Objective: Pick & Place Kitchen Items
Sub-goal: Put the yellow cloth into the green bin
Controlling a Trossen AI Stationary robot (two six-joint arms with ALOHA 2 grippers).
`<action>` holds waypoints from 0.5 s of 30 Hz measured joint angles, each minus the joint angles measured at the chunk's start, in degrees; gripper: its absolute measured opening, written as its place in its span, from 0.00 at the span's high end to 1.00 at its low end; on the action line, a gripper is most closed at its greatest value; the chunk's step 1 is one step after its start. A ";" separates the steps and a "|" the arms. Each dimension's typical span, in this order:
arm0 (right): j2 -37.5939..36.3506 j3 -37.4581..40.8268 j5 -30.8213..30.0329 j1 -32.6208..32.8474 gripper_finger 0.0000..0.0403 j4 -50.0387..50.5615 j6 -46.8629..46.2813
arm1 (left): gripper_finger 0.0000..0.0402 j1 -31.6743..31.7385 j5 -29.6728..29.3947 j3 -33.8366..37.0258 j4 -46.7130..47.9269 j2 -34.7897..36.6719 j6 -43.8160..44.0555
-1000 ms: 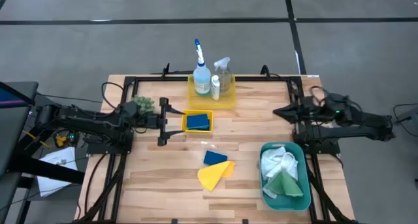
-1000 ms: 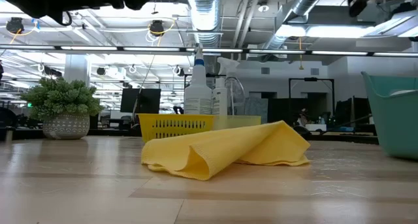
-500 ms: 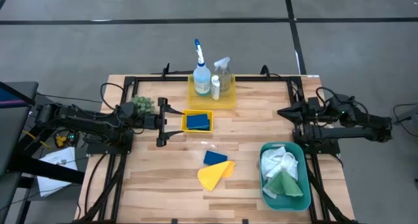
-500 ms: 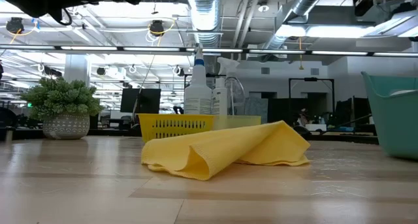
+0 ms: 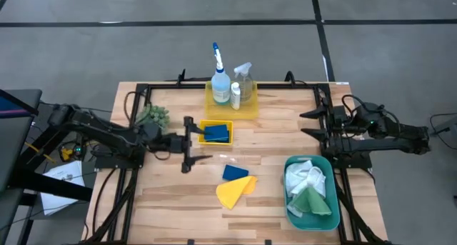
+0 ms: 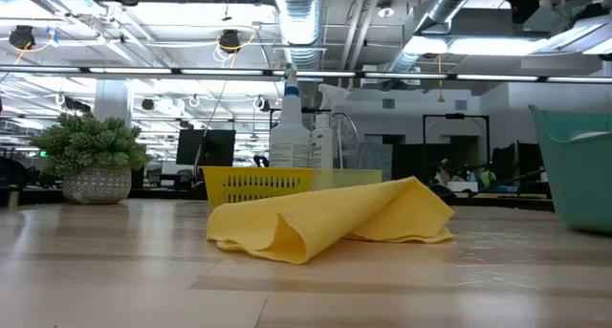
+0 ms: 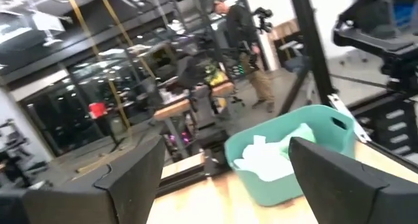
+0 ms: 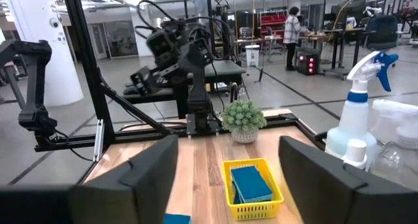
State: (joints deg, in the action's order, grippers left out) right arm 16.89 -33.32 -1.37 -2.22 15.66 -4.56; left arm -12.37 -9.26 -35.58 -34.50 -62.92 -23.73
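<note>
Left hand [image 5: 194, 143] hangs open and empty beside the small yellow tray holding a blue rectangular sponge [image 5: 216, 133]. Right hand [image 5: 305, 123] open, empty, at the bench's right edge. Yellow cloth [image 5: 233, 192] and second blue sponge [image 5: 235, 172] lie mid-bench.

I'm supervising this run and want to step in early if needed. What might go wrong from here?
1. The left hand hangs open beside the small yellow tray holding a blue sponge; a low move might shove the tray.
2. The loose blue sponge lies partly under the yellow cloth; grabbing one may drag the other.
3. The teal bin already holds white and green cloths, so additions may spill.
</note>
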 joint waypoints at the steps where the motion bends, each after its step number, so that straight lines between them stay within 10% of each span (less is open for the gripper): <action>1: 0.00 0.00 0.00 0.00 0.34 0.02 -0.25 | 0.19 -0.72 0.00 -1.17 0.28 -1.52 -0.50; 15: -0.07 0.00 0.02 0.00 0.31 -0.04 -0.49 | 0.10 -4.97 4.56 -20.30 14.60 -23.22 -3.36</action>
State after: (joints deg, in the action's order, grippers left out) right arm 16.82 -33.32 -1.34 -2.22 15.63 -5.05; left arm -17.33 -4.70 -55.88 -19.90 -86.15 -27.09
